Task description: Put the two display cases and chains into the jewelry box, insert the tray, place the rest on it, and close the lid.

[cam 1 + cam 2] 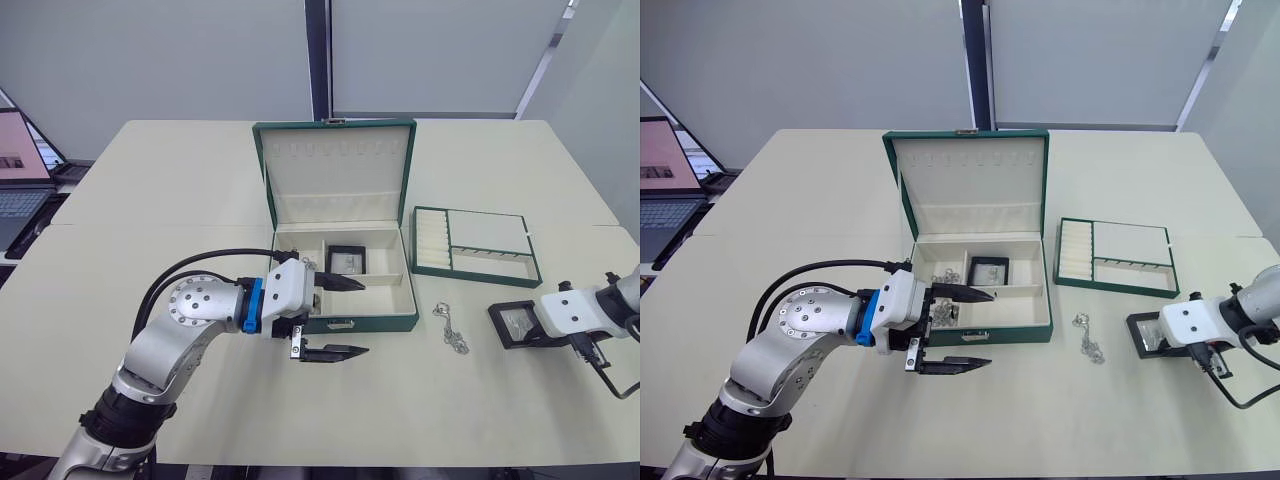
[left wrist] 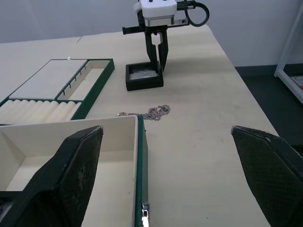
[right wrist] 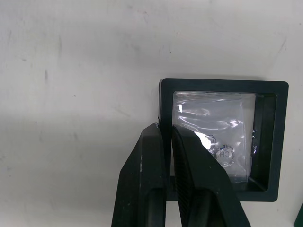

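While the left gripper [image 1: 952, 328] hangs wide open over the jewelry box [image 1: 985, 325] front wall, the right gripper [image 3: 165, 137] pinches one display case [image 3: 222, 137] by its frame edge. The right wrist view reveals that grip; a chain [image 1: 451, 328] lies between them.

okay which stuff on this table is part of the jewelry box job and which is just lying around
Part of the job:
- jewelry box, lid open
- display case in the box
- display case on the table, right pincer shut on its frame
- chain on the table
- chains in the box
- tray
- left pincer, open

Lying about:
- laptop
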Action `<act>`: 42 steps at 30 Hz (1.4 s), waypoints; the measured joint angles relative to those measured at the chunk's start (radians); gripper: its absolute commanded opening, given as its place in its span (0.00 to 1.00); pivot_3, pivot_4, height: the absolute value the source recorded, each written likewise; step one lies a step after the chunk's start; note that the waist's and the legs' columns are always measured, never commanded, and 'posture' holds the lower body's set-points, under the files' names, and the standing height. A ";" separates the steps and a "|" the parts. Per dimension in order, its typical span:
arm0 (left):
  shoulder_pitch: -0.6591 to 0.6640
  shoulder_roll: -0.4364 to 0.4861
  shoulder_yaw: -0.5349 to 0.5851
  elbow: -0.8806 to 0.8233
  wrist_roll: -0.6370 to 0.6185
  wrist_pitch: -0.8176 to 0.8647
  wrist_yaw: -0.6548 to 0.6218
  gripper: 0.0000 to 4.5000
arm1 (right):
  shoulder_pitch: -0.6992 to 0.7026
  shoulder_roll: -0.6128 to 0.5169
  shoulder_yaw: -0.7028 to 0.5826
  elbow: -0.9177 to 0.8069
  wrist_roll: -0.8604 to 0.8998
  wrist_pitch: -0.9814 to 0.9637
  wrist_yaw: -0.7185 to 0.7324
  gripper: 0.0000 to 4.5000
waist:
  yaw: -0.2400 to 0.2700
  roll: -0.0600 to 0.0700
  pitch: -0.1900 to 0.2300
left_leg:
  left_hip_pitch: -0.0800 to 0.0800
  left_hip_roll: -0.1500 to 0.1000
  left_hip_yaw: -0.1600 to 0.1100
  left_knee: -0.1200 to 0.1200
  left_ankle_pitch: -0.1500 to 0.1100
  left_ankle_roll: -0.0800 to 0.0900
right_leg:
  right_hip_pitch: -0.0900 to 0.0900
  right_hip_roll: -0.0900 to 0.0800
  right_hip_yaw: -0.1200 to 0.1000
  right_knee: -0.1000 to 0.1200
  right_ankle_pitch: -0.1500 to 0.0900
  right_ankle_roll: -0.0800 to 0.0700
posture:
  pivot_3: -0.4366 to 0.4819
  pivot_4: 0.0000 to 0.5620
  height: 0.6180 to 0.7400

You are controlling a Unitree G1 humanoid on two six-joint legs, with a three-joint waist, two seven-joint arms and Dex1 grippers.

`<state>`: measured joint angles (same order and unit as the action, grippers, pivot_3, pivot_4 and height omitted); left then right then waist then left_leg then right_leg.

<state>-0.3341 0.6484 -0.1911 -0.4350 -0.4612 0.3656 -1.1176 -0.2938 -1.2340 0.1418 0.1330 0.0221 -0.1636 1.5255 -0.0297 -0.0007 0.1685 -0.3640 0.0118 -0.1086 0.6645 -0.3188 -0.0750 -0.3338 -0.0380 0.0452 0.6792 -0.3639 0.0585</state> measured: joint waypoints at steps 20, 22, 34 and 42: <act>0.075 0.027 0.169 -0.099 -0.090 0.118 0.146 1.00 | -0.325 -0.064 -0.031 -0.294 0.460 0.526 0.049 0.00 | -0.003 0.001 0.000 | -0.001 0.001 -0.001 0.000 0.000 0.000 | -0.001 -0.001 -0.001 0.000 0.000 0.000 | 0.48 0.27 1.00; 0.111 0.037 0.207 -0.124 -0.112 0.137 0.169 1.00 | -0.387 -0.027 -0.035 -0.343 0.518 0.599 0.045 0.00 | -0.002 0.001 0.000 | -0.001 0.001 -0.002 0.000 0.000 0.000 | -0.001 0.000 -0.001 0.000 0.000 0.000 | 0.48 0.27 1.00; 0.449 0.057 0.447 -0.243 -0.162 0.123 0.270 1.00 | -0.818 0.332 0.252 -0.372 0.447 0.999 -0.108 0.00 | 0.010 0.000 0.000 | -0.002 0.000 -0.006 -0.001 0.000 0.000 | -0.003 -0.004 -0.002 0.001 0.000 0.000 | 0.48 0.27 1.00; 0.560 -0.041 0.457 -0.281 -0.142 0.054 0.363 1.00 | -0.934 0.510 0.414 -0.258 0.375 1.117 -0.114 0.00 | -0.004 0.000 0.000 | -0.001 0.000 -0.006 -0.002 0.000 0.000 | -0.005 -0.001 -0.003 0.002 0.000 0.000 | 0.48 0.27 1.00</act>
<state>0.2257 0.6078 0.2659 -0.7165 -0.6027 0.4200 -0.7542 -1.2275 -0.7239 0.5558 -0.1251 0.3974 0.9537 1.4114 -0.0336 -0.0009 0.1684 -0.3647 0.0119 -0.1146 0.6622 -0.3189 -0.0749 -0.3384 -0.0392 0.0426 0.6810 -0.3638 0.0583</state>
